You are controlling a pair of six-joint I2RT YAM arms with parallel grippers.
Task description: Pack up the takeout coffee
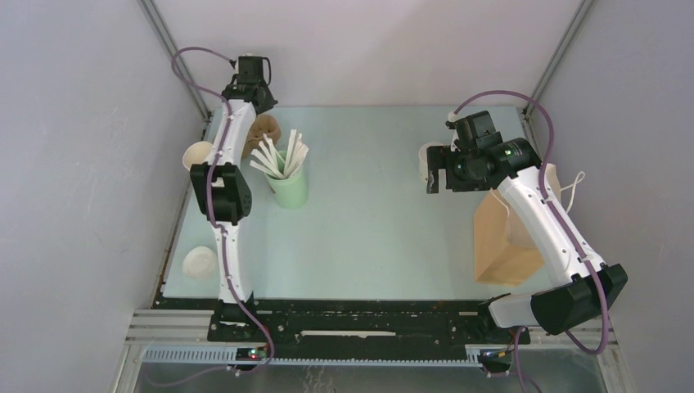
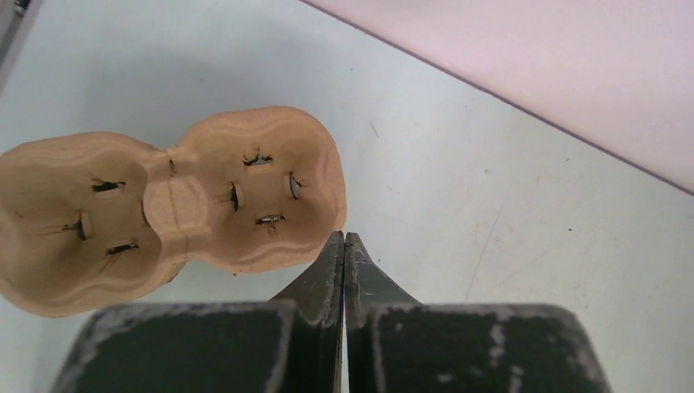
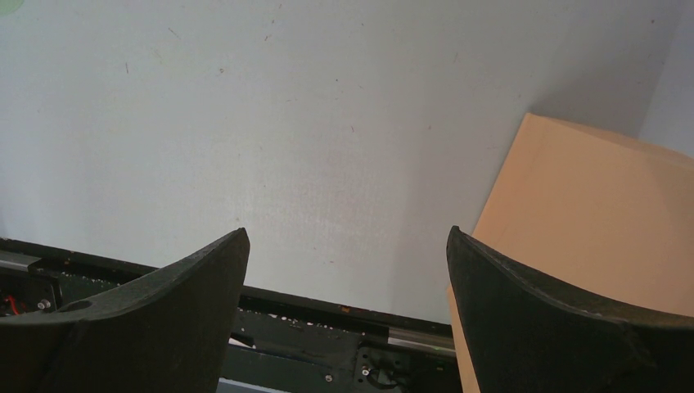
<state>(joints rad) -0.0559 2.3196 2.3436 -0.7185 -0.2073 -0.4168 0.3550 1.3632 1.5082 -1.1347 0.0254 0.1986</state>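
Since the small tapered cream-white paper cup (image 1: 196, 154) stands at the tabletop's (image 1: 376, 221) far-left edge, just left of the left arm, neither tool has it. Left tool (image 2: 344, 239) is pinched shut and empty, tips in the air well above the brown moulded-pulp two-cup carrier (image 2: 164, 205). Right tool (image 3: 346, 234) is spread wide and empty, beside the tan paper bag (image 3: 589, 213). Cup is likely light, thin-walled and crushable: grip across the wall below the rim, gently.

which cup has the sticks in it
The pale green cup, the only green one, holds the sticks; the cream cup to its left has none.
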